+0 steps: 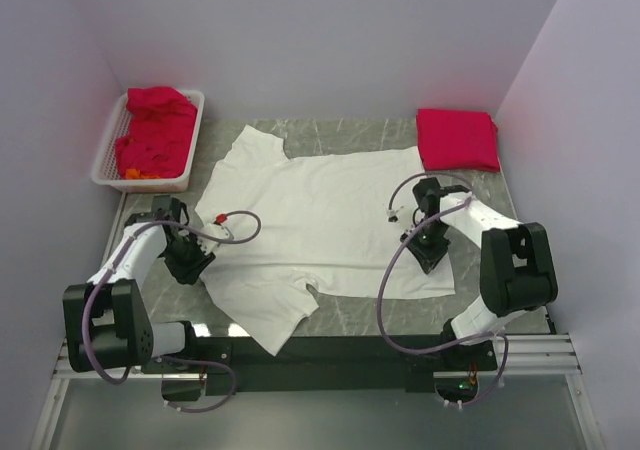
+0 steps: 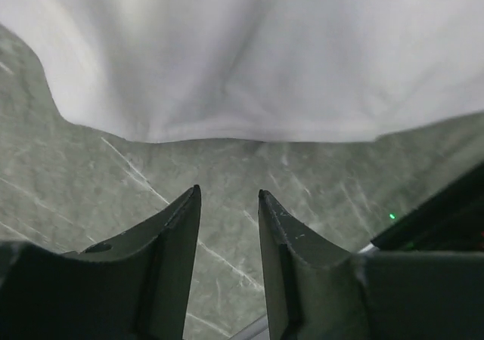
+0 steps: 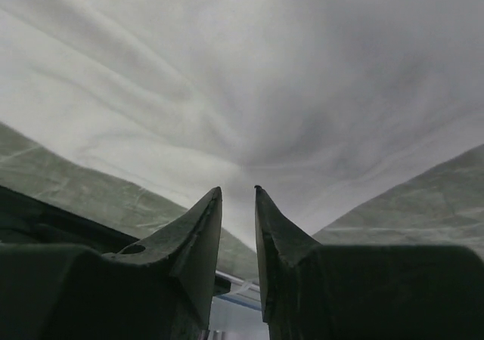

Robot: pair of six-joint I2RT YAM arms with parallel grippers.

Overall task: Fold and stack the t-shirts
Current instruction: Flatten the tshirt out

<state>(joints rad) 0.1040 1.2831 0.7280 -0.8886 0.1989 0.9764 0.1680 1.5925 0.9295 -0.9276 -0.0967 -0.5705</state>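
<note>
Fingers (image 2: 175,238) of the left gripper (image 1: 190,262) stood slightly apart over the grey marbled table (image 1: 350,315), holding nothing, just short of the white cotton t-shirt (image 1: 320,220) spread flat across it. Fingers (image 3: 198,238) of the right gripper (image 1: 428,252), narrowly parted and empty, hovered at the opposite edge. Thin, limp and light, the fabric would likely sag and wrinkle. Pinching its edge on both sides together looked safest. One folded red t-shirt (image 1: 457,138) lay at the far right corner.

It was a robotics lab cell: plain pale walls (image 1: 300,30) boxed in a marble-patterned table (image 1: 350,315), and an aluminium rail (image 1: 560,355) ran along its near edge.
</note>
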